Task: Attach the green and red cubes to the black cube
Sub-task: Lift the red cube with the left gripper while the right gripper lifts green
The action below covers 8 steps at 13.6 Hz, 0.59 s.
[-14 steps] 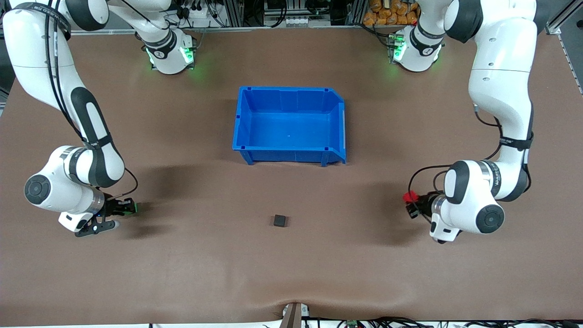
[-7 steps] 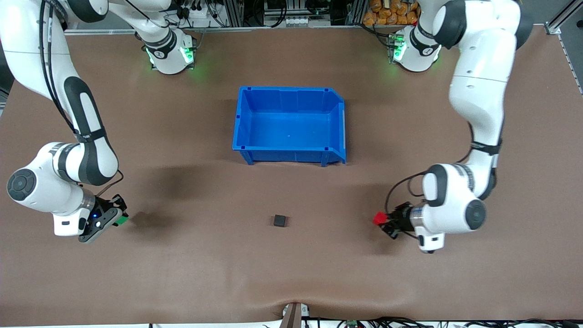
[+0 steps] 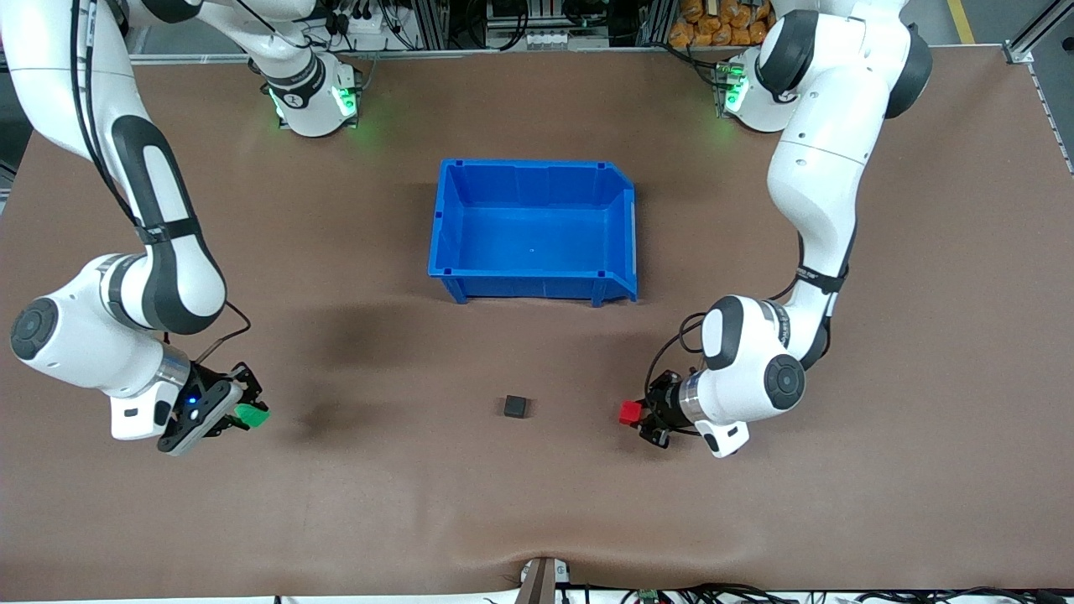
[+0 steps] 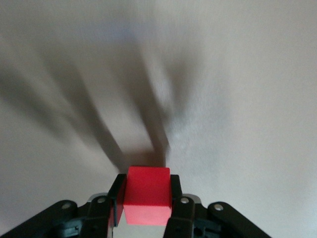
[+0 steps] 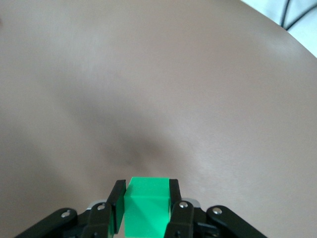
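The black cube (image 3: 517, 407) lies alone on the brown mat, nearer the front camera than the blue bin. My left gripper (image 3: 639, 415) is shut on the red cube (image 3: 629, 412), held low over the mat toward the left arm's end from the black cube. In the left wrist view the red cube (image 4: 146, 195) sits clamped between the two black fingers (image 4: 175, 198). My right gripper (image 3: 242, 413) is shut on the green cube (image 3: 251, 414), well above the mat toward the right arm's end. The right wrist view shows the green cube (image 5: 147, 206) pinched between the fingers.
An empty blue bin (image 3: 453, 214) stands at the middle of the table, farther from the front camera than the black cube. Brown mat (image 3: 537, 503) covers the table; its front edge bulges slightly near a small bracket (image 3: 541, 579).
The left gripper has carried the red cube a long way toward the black cube. The right gripper has shifted a little with the green cube, ending slightly nearer the black cube.
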{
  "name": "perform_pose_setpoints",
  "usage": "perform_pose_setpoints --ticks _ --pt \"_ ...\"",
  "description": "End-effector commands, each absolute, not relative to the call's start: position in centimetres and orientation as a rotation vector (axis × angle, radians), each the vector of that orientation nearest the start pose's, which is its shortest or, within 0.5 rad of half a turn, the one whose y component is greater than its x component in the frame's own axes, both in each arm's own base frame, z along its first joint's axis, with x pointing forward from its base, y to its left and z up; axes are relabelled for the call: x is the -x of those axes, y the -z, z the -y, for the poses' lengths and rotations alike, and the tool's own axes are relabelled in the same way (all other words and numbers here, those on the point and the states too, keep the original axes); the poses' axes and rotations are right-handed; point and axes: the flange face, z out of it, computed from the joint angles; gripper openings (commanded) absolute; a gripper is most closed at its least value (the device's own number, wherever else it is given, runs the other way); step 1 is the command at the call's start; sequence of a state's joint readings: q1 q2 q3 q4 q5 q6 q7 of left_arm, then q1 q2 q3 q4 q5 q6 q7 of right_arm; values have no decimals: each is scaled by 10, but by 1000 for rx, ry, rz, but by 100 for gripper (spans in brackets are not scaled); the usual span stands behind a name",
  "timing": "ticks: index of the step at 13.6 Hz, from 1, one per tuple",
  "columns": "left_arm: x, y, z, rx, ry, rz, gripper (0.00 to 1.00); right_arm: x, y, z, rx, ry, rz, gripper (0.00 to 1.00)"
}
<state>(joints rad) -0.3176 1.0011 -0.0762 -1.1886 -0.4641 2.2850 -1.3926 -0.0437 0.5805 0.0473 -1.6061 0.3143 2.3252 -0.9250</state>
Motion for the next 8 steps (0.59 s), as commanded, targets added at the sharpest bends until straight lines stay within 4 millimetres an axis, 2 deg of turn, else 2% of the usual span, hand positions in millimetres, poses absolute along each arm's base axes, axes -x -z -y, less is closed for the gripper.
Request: perform_pose_setpoints --ticks 1,2,6,8 --pt "-723 -195 316 2634 -524 2285 0 -703 -307 -25 2795 322 714 0" --pt "-721 -198 328 2595 -541 2329 0 -703 -307 -34 2814 306 589 0" --pt "-715 -195 353 2492 -538 2470 0 -703 -306 -67 2793 246 116 0" --pt "-713 -190 360 2478 -533 2497 0 -703 -300 -77 2765 206 -49 0"
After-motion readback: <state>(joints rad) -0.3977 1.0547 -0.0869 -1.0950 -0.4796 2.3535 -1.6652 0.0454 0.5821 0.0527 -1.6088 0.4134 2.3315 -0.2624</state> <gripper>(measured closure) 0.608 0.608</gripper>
